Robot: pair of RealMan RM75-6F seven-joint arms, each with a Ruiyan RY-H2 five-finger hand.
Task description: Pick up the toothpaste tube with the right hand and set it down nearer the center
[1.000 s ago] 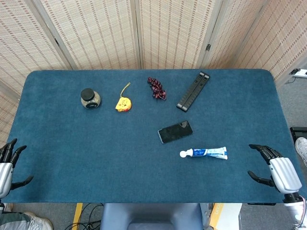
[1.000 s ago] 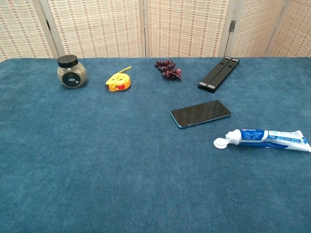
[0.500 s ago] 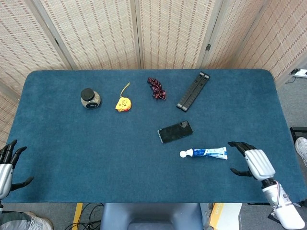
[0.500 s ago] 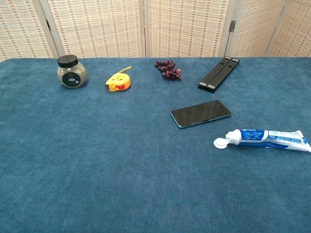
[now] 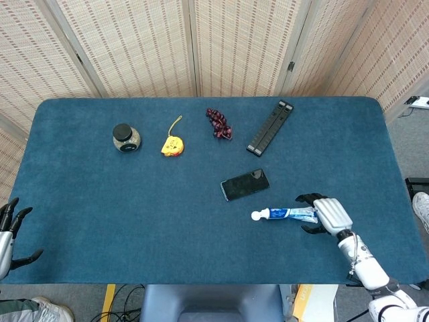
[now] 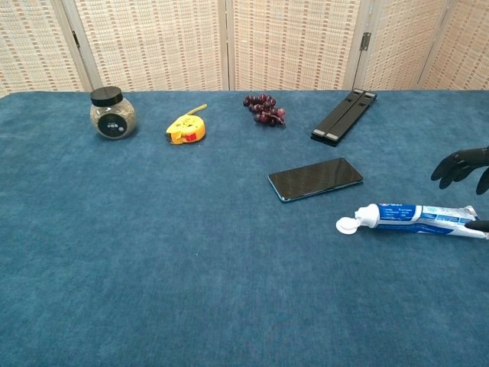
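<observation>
The toothpaste tube [image 5: 284, 214] [image 6: 416, 218], white and blue with a white cap pointing left, lies flat on the blue table at the right front. My right hand [image 5: 323, 215] [image 6: 467, 170] hovers over the tube's tail end with fingers spread, black fingertips on either side of it, holding nothing. In the chest view only its dark fingertips show at the right edge. My left hand [image 5: 8, 228] stays at the table's front left corner, fingers spread and empty.
A black phone [image 5: 245, 184] lies just up-left of the tube. Along the back stand a black-lidded jar [image 5: 125, 138], a yellow tape measure [image 5: 173, 144], dark grapes [image 5: 219, 123] and a black folded stand [image 5: 271, 127]. The blue table [image 5: 134, 208] stretches far behind my right hand.
My right hand has swept left from the table's right edge to the tube's tail end and now shows in the chest view. The tube has not moved. The left hand barely moved.
</observation>
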